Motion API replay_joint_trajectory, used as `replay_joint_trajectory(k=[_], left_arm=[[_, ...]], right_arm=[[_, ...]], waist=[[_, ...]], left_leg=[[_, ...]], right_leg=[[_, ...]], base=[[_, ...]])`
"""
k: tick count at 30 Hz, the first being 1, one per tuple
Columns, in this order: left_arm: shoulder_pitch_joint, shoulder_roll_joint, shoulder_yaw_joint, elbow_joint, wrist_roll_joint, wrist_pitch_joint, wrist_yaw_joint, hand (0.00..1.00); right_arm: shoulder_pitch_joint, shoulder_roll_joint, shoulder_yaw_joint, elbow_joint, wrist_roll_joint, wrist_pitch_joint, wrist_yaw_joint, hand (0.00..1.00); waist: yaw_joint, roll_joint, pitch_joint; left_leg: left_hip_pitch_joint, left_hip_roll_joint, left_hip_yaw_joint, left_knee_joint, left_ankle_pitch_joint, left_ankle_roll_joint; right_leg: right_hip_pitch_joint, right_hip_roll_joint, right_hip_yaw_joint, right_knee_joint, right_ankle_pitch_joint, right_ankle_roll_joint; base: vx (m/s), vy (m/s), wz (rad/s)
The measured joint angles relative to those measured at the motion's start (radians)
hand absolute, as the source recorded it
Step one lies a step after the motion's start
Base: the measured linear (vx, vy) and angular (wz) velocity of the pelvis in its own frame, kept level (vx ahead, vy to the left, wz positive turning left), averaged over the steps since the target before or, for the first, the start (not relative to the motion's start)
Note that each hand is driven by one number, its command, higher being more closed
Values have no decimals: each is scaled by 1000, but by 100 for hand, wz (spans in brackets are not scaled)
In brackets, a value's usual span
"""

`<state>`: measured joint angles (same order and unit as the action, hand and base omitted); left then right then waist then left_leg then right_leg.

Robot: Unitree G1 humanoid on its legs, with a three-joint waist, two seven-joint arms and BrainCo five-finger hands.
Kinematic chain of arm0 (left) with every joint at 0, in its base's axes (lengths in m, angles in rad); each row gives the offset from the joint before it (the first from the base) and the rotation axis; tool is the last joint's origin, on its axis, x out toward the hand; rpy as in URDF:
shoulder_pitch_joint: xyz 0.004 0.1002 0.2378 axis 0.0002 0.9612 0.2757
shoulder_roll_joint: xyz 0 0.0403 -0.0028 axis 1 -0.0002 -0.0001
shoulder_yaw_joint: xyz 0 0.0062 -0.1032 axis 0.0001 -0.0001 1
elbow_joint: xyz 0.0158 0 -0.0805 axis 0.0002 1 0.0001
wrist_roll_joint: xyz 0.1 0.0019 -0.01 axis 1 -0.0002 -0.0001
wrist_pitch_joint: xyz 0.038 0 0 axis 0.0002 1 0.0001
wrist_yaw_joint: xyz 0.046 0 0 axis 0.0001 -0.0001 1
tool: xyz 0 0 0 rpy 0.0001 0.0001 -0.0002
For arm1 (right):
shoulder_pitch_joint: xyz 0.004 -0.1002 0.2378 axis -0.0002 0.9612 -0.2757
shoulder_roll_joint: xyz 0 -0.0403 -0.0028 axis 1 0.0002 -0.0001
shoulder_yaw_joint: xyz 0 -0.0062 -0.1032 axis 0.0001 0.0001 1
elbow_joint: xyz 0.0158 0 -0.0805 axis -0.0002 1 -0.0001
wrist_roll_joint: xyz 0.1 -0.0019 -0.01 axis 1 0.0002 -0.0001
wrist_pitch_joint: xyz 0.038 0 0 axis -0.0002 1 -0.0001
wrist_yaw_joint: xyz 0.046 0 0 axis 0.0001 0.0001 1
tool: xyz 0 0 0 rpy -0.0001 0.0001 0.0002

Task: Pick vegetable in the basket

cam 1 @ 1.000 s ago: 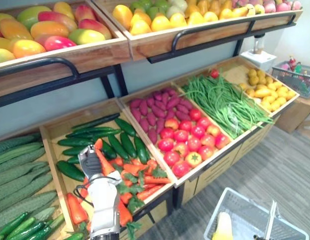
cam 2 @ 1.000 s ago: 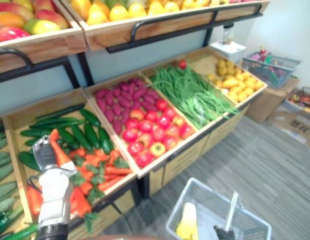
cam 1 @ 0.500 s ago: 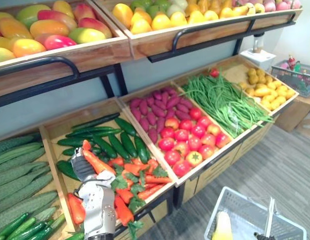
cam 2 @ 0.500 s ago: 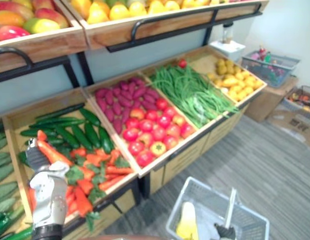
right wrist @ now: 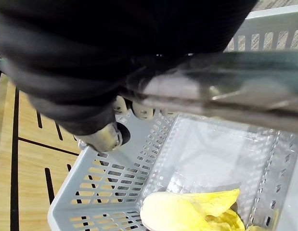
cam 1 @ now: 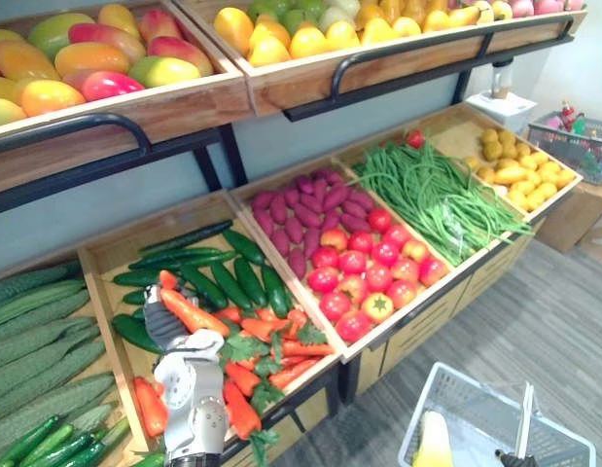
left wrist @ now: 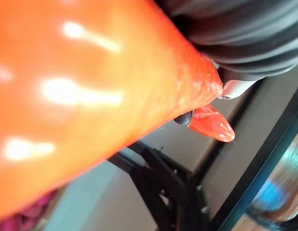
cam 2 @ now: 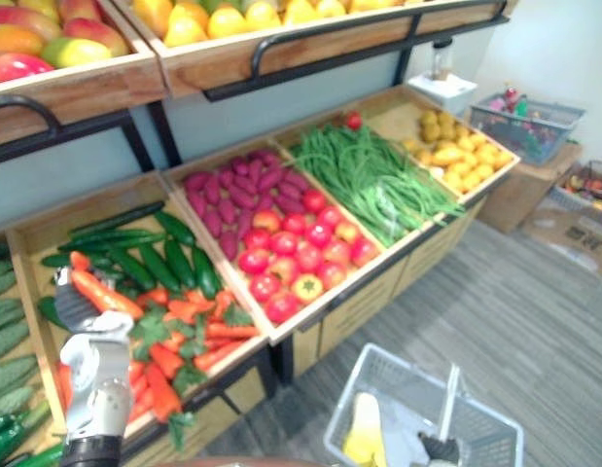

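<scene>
The left hand [cam 1: 159, 316] is gripping a carrot [cam 1: 192, 313] above the wooden crate [cam 1: 116, 255]. The right hand [right wrist: 103, 137] is clasping the handle [right wrist: 226, 91] of the basket [cam 1: 476, 399], well apart from the carrot.

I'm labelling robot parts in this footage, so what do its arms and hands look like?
The left arm is silver-grey, built of chunky rounded segments with small dark dots. The left hand has silver fingers, and a dark ribbed cover shows in its wrist view. The right hand has the same dark ribbed cover, with pale silver, dark-tipped fingers beside it. No markings can be made out.
</scene>
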<state>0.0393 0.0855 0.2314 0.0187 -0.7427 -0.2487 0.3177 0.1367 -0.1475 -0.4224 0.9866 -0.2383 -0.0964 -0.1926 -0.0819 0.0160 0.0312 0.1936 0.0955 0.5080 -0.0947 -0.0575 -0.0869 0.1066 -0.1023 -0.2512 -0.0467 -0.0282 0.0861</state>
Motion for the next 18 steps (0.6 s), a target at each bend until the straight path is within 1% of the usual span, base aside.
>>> replay_joint_trajectory(k=[3,6,11,15,18], left_arm=[[0,0,-2,16,-80,-28,-12,100],[0,0,-6,30,-138,-33,-16,100],[0,0,-36,37,-157,-33,-22,100],[0,1,-48,37,-157,-33,-42,100],[0,9,-79,33,-157,-32,-58,100]], right_arm=[[-5,-1,2,0,0,0,0,100],[-7,-9,22,0,0,0,0,100],[-12,-18,40,0,0,0,0,100],[-14,-19,40,0,0,0,0,100],[-14,-20,41,0,0,0,0,100]], waist=[[0,2,1],[0,3,4],[-1,6,7],[-1,6,7],[-1,6,7]], left_leg=[[-2,-1,0,0,0,0],[-3,-1,0,0,0,0],[-4,-1,-2,0,0,0],[-5,-1,-3,0,0,0],[-5,-2,-3,0,0,0]], right_leg=[[0,0,0,-5,2,0],[0,0,-1,-5,2,0],[0,0,-4,-6,2,0],[0,0,-5,-6,2,0],[0,-1,-5,-6,2,0]], base=[[-30,-42,-1],[-16,-43,0],[-19,-42,1],[-25,-42,1],[0,0,0]])
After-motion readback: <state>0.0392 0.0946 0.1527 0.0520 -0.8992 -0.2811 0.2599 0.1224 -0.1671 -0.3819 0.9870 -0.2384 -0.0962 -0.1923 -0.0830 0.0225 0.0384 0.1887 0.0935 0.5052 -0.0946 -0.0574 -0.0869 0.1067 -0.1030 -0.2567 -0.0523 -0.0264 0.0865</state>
